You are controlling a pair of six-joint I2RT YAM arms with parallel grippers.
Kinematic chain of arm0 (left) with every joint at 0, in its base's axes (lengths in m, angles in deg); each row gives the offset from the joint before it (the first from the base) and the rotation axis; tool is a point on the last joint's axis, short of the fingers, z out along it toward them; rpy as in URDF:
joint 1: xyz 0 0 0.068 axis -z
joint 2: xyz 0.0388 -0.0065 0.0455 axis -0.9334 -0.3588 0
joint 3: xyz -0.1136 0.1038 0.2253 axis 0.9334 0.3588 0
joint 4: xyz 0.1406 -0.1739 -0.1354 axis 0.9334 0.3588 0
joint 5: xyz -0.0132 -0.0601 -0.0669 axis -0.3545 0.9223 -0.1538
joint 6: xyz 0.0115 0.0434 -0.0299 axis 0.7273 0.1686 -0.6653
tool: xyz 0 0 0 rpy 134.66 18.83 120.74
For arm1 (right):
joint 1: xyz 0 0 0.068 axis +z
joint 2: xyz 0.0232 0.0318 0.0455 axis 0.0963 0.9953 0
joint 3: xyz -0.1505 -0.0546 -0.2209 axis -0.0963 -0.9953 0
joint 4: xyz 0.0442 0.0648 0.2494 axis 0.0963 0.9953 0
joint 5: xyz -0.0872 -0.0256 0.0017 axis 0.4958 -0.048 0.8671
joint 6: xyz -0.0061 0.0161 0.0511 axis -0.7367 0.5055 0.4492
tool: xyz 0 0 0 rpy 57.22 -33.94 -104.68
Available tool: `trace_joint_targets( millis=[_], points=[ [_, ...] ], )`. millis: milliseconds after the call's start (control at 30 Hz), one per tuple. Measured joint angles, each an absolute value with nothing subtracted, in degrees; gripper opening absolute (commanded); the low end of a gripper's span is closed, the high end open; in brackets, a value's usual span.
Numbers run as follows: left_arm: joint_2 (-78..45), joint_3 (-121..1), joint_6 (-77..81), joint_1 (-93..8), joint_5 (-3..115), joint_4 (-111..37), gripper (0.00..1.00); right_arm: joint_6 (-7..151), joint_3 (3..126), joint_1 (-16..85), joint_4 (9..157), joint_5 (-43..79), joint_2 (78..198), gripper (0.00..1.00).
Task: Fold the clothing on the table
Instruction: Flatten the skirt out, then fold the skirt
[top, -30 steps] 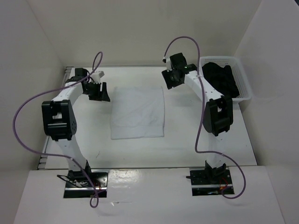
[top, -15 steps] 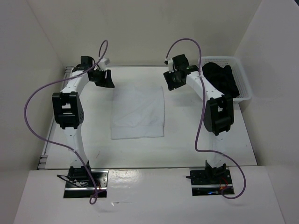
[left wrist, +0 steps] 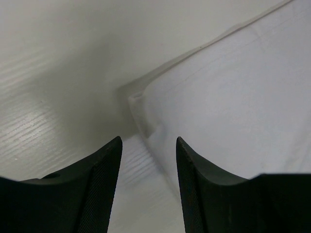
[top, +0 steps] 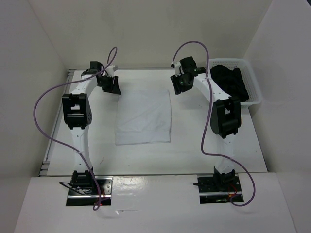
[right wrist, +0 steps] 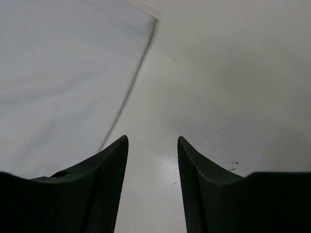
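The clothing [top: 144,116] is a white, slightly wrinkled rectangle lying flat in the middle of the table [top: 194,145]. My left gripper [top: 113,88] hovers at its far left corner, jaws open and empty. In the left wrist view the left gripper [left wrist: 148,141] straddles the clothing's [left wrist: 233,97] left edge just short of the corner. My right gripper [top: 178,89] stands open by the far right corner. In the right wrist view the right gripper [right wrist: 152,138] has bare table [right wrist: 233,73] between its fingers, and the clothing's [right wrist: 63,73] edge runs past the left finger.
A white mesh basket [top: 256,94] holding a black garment [top: 231,82] sits at the far right of the table. White walls enclose the back and both sides. Purple cables loop off both arms.
My left arm has swung toward the far side, bringing its gripper to the clothing's far left corner with the jaws narrowed. The right gripper has barely moved. The clothing lies as before.
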State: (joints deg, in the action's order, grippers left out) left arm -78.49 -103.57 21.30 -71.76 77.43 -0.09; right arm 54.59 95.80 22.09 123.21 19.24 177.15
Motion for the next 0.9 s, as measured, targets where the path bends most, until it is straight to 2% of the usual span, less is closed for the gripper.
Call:
trace_joint_targets(
  millis=[600, 900],
  points=[
    [-83.04, -109.78, 22.15, -71.61, 77.39, 1.40, 0.56, 53.67, 96.08, 22.02, 123.32, 18.95, 177.15, 0.49],
    [-87.08, -116.73, 22.59, -71.43, 77.63, 3.43, 0.49, 53.58, 96.08, 22.02, 123.36, 19.46, 177.15, 0.49]
  ],
)
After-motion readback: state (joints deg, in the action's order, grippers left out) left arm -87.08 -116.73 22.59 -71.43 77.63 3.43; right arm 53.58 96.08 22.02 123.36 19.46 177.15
